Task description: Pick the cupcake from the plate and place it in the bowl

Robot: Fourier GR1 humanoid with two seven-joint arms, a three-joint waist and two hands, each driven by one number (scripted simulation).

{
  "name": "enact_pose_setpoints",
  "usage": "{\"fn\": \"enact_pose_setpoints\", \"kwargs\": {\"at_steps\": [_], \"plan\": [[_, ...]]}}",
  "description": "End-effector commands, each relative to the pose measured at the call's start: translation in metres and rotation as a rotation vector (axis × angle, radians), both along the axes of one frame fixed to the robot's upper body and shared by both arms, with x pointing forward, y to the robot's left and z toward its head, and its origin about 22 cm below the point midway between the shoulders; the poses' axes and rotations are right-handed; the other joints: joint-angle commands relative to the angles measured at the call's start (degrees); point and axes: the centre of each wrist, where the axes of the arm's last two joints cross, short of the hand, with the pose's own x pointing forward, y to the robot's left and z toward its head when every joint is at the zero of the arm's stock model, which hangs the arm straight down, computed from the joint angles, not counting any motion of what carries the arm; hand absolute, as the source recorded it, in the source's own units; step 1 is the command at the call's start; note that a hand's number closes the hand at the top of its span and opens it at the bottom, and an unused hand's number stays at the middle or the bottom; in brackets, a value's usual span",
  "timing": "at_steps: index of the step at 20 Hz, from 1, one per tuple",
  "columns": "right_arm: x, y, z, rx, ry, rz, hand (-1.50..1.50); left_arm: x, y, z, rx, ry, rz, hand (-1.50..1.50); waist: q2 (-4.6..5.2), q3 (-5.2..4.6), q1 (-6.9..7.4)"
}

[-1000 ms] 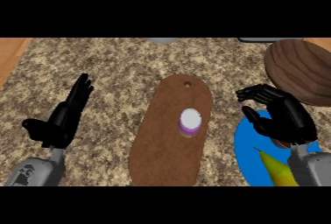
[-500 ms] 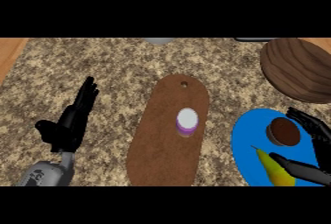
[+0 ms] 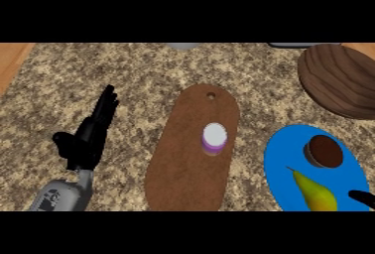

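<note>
Speckled counter (image 3: 132,74), cupcake (image 3: 323,151) on plate (image 3: 282,149), right hand (image 3: 362,197) perhaps near.

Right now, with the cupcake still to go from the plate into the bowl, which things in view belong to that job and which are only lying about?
Belong to the job:
- cupcake, brown, on the plate
- blue plate
- wooden bowl, upper right
- right hand, only a tip showing at the plate's lower right edge

Lying about:
- pear, also on the plate
- wooden cutting board
- small purple-and-white object on the board
- left hand, open, resting at the left
</note>
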Motion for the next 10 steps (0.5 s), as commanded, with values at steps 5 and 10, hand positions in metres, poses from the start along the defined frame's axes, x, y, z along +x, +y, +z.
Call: {"fn": "enact_pose_setpoints", "kwargs": {"at_steps": [5, 10], "plan": [[0.009, 0.005, 0.052, -0.089, 0.263, -0.003, -1.50, -0.002, 0.006, 0.005, 0.009, -0.006, -0.005, 0.00, 0.03, -0.02, 0.54], [0.035, -0.004, 0.048, -0.172, 0.436, -0.007, -1.50, 0.001, -0.003, -0.005, 0.007, 0.013, -0.024, 0.00, 0.21, 0.02, 0.89]]}}
